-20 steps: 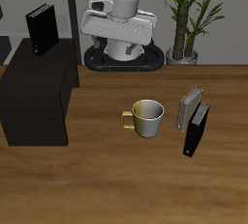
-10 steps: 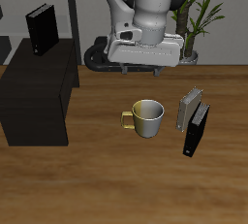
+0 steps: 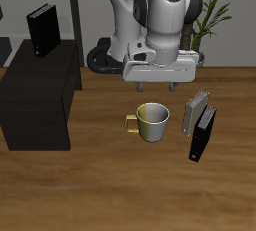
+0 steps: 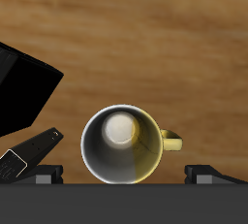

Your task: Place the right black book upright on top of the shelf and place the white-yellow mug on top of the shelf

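Note:
The white-yellow mug (image 3: 151, 122) stands upright on the wooden table, handle pointing toward the shelf (image 3: 38, 100). My gripper (image 3: 160, 88) hangs open just above and slightly behind it, holding nothing. In the wrist view the mug (image 4: 121, 146) lies directly below, between my wide-apart fingertips (image 4: 207, 173). The right black book (image 3: 41, 31) stands upright on the flat top of the black shelf, far from the gripper.
A narrower black book (image 3: 203, 135) and a grey-beige book (image 3: 195, 114) stand close beside the mug, on the side away from its handle. In the wrist view this black book (image 4: 21, 89) is close by. A potted plant (image 3: 195, 15) stands behind.
The arm has swung forward and down from near its base to a spot just above the mug. The mug and the books have not moved.

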